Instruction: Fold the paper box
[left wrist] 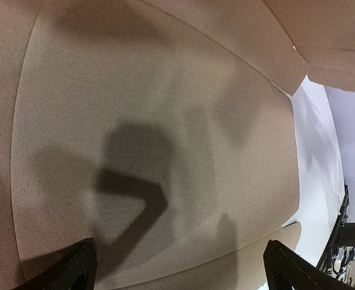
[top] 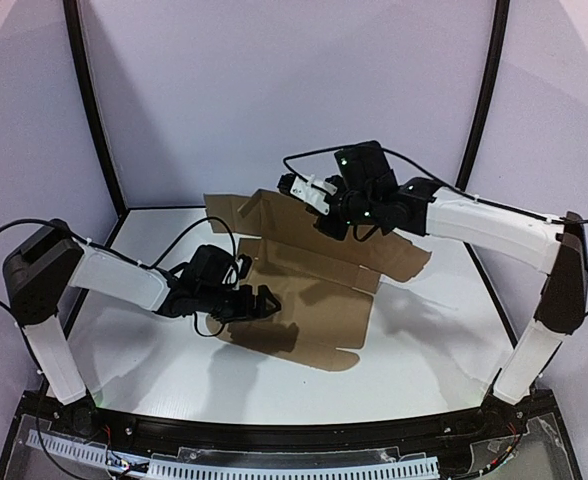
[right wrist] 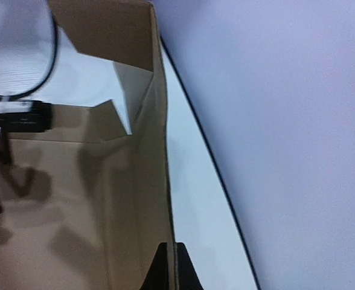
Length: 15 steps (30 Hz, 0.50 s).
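Observation:
The paper box point(top: 314, 300) is a brown die-cut cardboard sheet lying mostly flat in the middle of the table, with its far panel raised. My left gripper point(top: 262, 301) hovers over the near left part of the sheet. In the left wrist view point(left wrist: 180, 273) its jaws are wide open and empty, just above a creased panel of the box point(left wrist: 153, 121). My right gripper point(top: 324, 222) is at the far edge of the sheet. In the right wrist view point(right wrist: 172, 269) it is shut on the upright edge of the raised panel point(right wrist: 105, 199).
The white table point(top: 424, 350) is ringed by purple backdrop walls and black frame posts point(top: 94, 110). A black rail with a cable chain point(top: 294, 465) runs along the front edge. The table's far black edge point(right wrist: 214, 175) runs just beyond the raised panel.

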### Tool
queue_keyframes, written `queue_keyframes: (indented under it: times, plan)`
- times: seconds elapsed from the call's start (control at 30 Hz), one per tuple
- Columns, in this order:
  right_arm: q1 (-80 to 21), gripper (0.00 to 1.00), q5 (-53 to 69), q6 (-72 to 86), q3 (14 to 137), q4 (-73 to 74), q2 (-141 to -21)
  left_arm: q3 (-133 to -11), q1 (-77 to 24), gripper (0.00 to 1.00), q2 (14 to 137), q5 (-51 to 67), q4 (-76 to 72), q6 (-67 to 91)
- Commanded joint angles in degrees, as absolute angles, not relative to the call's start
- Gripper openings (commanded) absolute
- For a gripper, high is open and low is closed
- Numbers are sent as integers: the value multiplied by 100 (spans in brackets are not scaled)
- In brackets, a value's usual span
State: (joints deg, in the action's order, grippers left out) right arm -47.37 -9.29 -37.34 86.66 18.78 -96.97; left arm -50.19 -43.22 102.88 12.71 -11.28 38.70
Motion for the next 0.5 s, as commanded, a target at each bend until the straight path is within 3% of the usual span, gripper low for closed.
queue_keyframes:
  times: [0.0,0.47]
  plan:
    - [-4929,0,506,-2817,9063,3303,-9286,-4899,-4280,99,10511,1194,-1015,3886]
    - [-5332,0,1445,-305,8938,3779,-9484,-4799,-4280,99,10435,1097,-1006,3905]
